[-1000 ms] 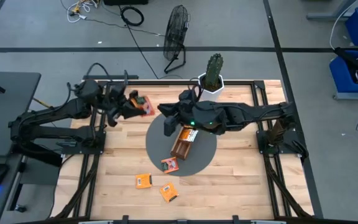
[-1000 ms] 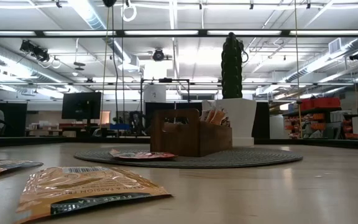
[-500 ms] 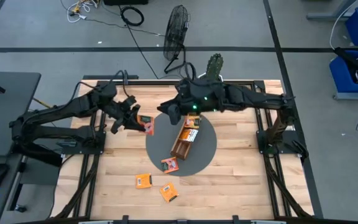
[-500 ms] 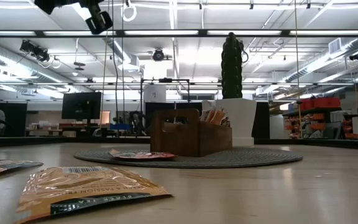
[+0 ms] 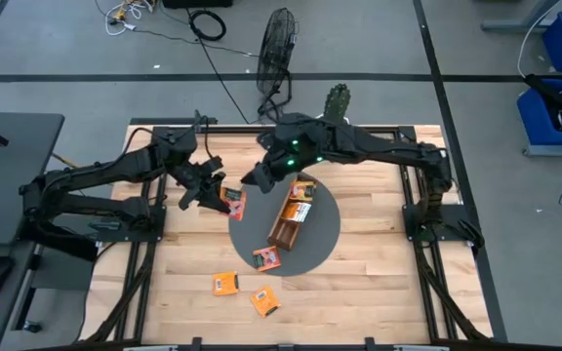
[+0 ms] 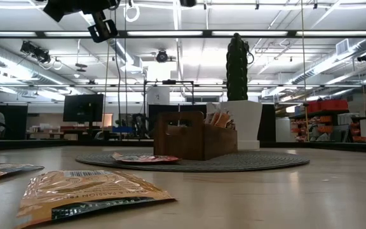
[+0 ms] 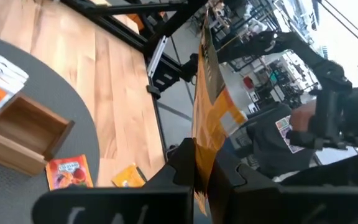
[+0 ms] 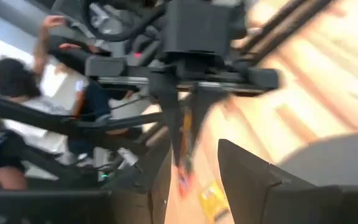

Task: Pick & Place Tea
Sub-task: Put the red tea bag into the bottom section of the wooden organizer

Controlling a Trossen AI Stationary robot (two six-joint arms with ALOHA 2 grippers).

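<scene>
My left gripper [image 5: 213, 192] is shut on an orange tea sachet [image 5: 233, 201] above the table's left half, beside the grey round mat [image 5: 320, 239]. My right gripper [image 5: 251, 181] hangs open just to the right of that sachet, pointing at it; its wrist view shows the sachet [image 8: 183, 146] ahead of its spread fingers. The wooden tray [image 5: 290, 221] rests on the mat with sachets [image 5: 303, 191] standing in its far end. One sachet [image 5: 266, 258] lies flat at the mat's near edge, and two more [image 5: 225, 283] [image 5: 264, 300] lie on the bare wood. My left gripper pinches the sachet between its two fingers by one edge [image 7: 201, 152], coming at it from the table's left and slanting a little downward. The sachet is lifted clear of the table and juts out past the fingertips, seen edge-on in the left wrist view.
A potted cactus [image 5: 337, 107] stands at the table's far edge behind the mat. Black frame rails [image 5: 398, 132] border the table. A person [image 8: 17, 102] shows in the room beyond the left side. Bare wood lies at the near right.
My left gripper has carried the sachet down and toward the near edge, closer to the mat, turning as it went. My right gripper has come down and turned toward the held sachet, with little sideways movement.
</scene>
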